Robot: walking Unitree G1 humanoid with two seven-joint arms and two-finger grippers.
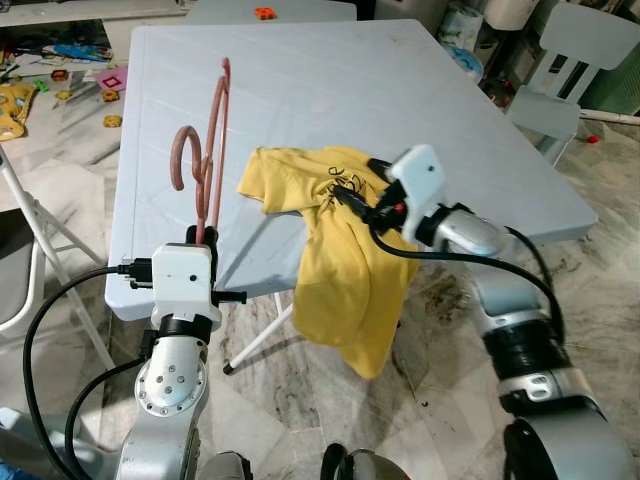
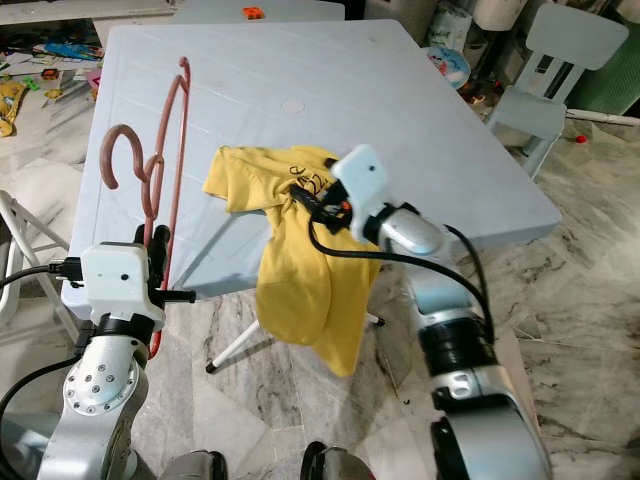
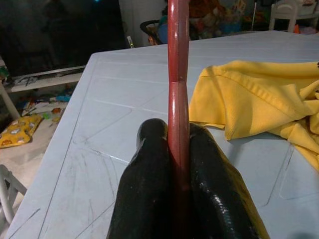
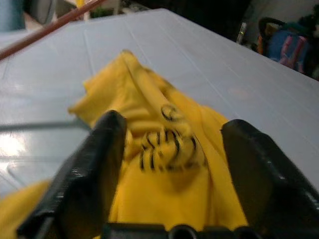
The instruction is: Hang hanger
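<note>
- Left end effector (image 1: 205,238) is pressed together on the lower bar of the red hanger (image 1: 212,140), which stands nearly upright over the table's near-left corner, hook at about 12 o'clock from my grip.
- My worry here: the pinch sits low on a thin bar, so I judge the hanger could swivel or slip if I swing that arm fast.
- Yellow shirt (image 1: 345,270) lies half on the light blue table (image 1: 330,80) and half draped over the near edge, so a careless tug could drag all of it to the floor.
- Right end effector (image 4: 169,164) is spread wide around the printed bunch of shirt at the table edge, not yet closed; closing now might catch only a loose fold.
- Open room: bare table runs toward 12 o'clock; a white chair (image 1: 575,60) stands at 2 o'clock, and a folding chair frame (image 1: 30,240) crowds 9 o'clock.
</note>
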